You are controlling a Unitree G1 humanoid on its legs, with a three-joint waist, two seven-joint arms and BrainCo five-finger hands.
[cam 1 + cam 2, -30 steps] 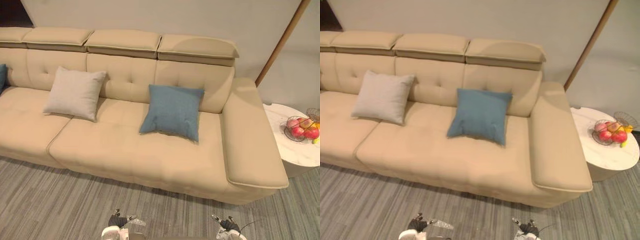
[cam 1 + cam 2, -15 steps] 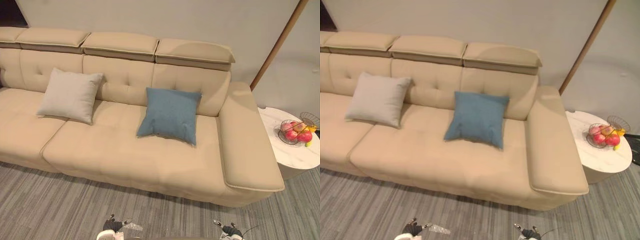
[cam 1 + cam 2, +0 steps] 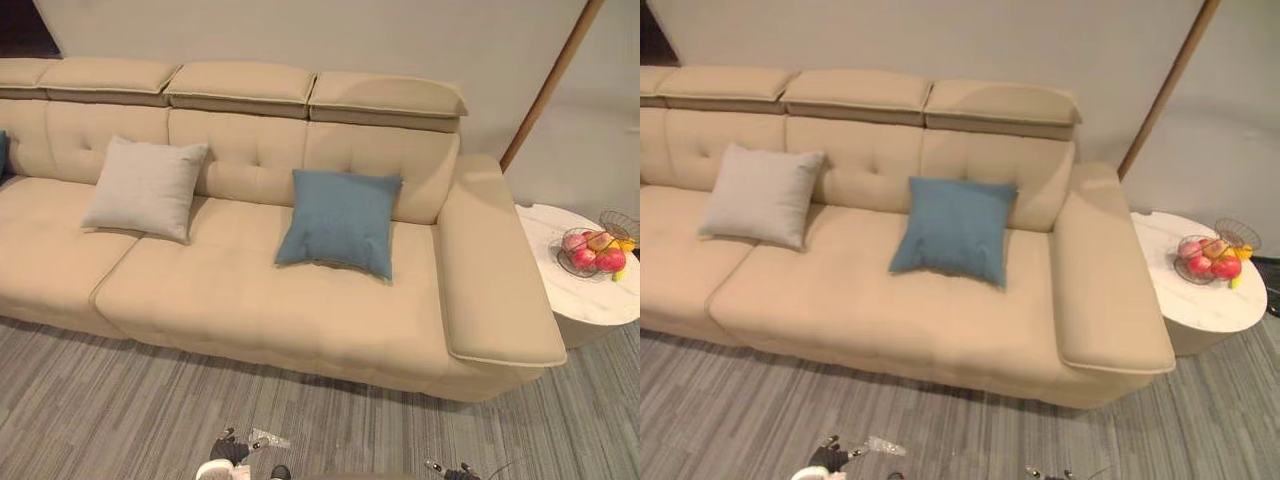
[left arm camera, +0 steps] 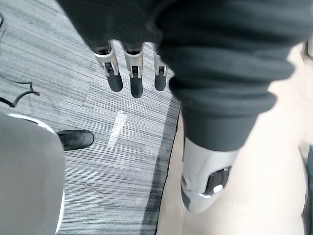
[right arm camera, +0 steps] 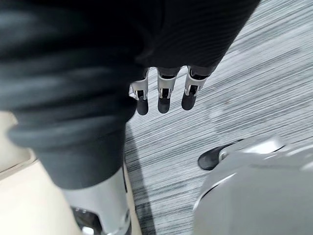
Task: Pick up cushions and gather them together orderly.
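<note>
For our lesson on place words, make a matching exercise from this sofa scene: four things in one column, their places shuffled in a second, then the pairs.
1 blue cushion
2 light grey cushion
3 wire fruit bowl
4 left robot hand

A on the round white side table
B over the grey floor, open, empty
C on the sofa, nearest its armrest
D on the sofa, further left

Pairs: 1-C, 2-D, 3-A, 4-B
</note>
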